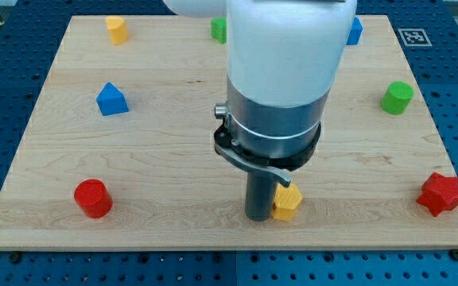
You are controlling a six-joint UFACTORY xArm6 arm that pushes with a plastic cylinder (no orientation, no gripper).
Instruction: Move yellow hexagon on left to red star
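While the push across the wooden board is only partly made, my tip stands near the bottom edge, touching or just beside the yellow hexagon, which lies at the tip's 3 o'clock. No gripper exists on this rig, so nothing opens or closes: the rod can only press against the block's side.

The red star waits at the hexagon's 3 o'clock, close to the board's right-hand edge and well apart from it. By these signs the block is met by the rod on the correct side, yet most of the run to the star looks undone.

At the tip's 9 o'clock, well apart, sits a red cylinder. Farther back a blue block with a peaked top stands at about 10 o'clock, and a green cylinder at about 2 o'clock. Along the far edge lie a second yellow block, a green block and a blue block, both half hidden behind the arm's pale housing.
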